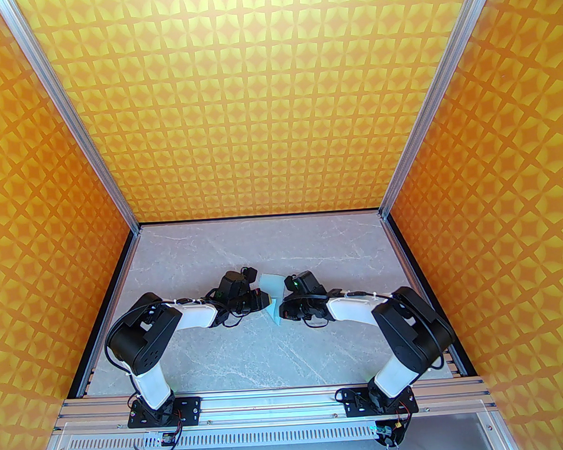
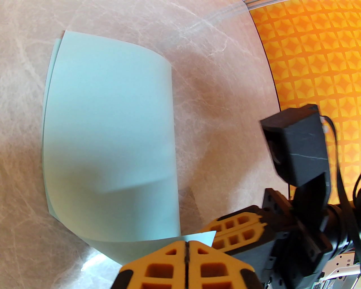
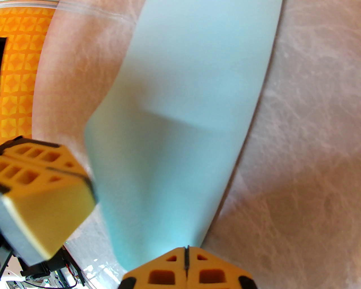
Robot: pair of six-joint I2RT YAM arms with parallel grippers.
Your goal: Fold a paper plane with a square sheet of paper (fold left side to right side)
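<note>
Where left hand (image 2: 186,243) and right hand (image 3: 186,248) pinch, smooth paper (image 2: 112,127) bows.

The square sheet of paper (image 2: 110,135) is pale blue. The table (image 1: 269,356) is grey with thin white lines. The walls (image 1: 275,102) are orange with yellow star shapes.
</note>
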